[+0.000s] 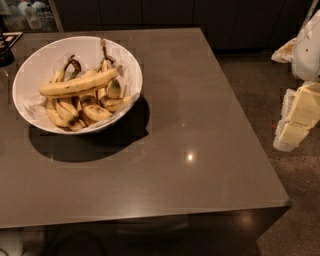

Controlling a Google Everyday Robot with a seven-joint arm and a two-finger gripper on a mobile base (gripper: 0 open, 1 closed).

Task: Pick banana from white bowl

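Observation:
The white bowl (35,57) stands at the back left of the table, lined with crumpled white paper. The banana (80,84), long, nearly straight and yellow, lies across the top of a pile of shorter, dark-blotched bananas (82,111) in the bowl. My gripper (296,117), with white and pale yellow parts, is at the far right of the view, beyond the table's right edge and over the floor. It is far from the bowl and holds nothing that I can see.
The grey-brown table (190,150) has its right edge near my arm and its front edge close to the camera. A dark object (5,50) sits at the far left. Bottles (30,15) stand at the back left. Dark cabinets run behind.

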